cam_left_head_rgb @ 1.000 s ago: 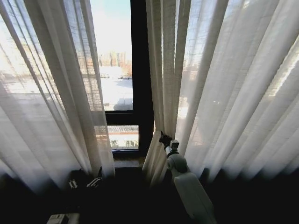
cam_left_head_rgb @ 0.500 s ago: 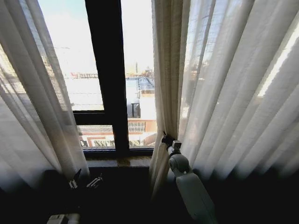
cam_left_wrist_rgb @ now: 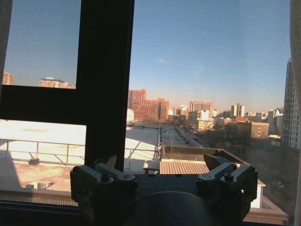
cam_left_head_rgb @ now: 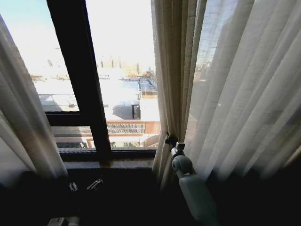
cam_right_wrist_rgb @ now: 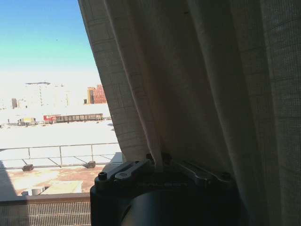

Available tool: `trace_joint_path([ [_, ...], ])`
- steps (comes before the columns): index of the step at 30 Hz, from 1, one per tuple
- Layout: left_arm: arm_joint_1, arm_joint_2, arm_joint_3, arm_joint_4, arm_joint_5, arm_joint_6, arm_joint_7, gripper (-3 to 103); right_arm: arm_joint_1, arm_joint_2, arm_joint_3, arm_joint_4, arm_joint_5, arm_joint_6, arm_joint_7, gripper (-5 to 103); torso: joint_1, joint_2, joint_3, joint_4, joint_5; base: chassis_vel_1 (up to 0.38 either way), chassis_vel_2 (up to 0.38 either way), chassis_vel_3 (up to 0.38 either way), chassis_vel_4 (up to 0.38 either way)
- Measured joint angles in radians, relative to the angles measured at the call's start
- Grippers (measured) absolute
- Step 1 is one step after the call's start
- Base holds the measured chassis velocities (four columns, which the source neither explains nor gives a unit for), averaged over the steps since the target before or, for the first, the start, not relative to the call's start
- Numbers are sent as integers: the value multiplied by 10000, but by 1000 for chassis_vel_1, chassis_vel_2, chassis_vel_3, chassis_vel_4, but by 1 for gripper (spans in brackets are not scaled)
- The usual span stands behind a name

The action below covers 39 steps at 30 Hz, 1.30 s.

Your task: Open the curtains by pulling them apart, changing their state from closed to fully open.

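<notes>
The right curtain (cam_left_head_rgb: 235, 94), a sheer white pleated panel, is bunched along its inner edge. My right gripper (cam_left_head_rgb: 169, 140) is shut on that edge low down, just above the sill. In the right wrist view the curtain fabric (cam_right_wrist_rgb: 188, 70) runs down into the closed right gripper (cam_right_wrist_rgb: 157, 162). At the far left of the head view hangs the left curtain (cam_left_head_rgb: 23, 127). Below it, low in the shadow, my left gripper (cam_left_head_rgb: 84, 184) is open and touches no fabric. The left wrist view has the left gripper (cam_left_wrist_rgb: 164, 173) open and facing bare glass.
A dark window frame bar (cam_left_head_rgb: 77, 80) stands upright between the panels, with a crossbar and a wooden sill (cam_left_head_rgb: 113, 163) below. The same bar (cam_left_wrist_rgb: 106, 80) faces the left gripper. Rooftops and buildings lie beyond the glass. A pale object (cam_left_head_rgb: 59, 220) sits at the bottom left.
The whole head view has shifted rightward, so the frame bar and left curtain slid left in the picture. My right gripper kept its hold on the right curtain's edge, and more bare window shows between the panels.
</notes>
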Motion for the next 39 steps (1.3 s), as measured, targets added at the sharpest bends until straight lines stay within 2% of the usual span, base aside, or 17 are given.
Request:
trace_joint_path([
  [39,-5,-32,37,-3,40,-2,16,100,-48,-46,25,47,-13,21,-27,0,-1,0,0,0,1,-352,-356,356,356],
])
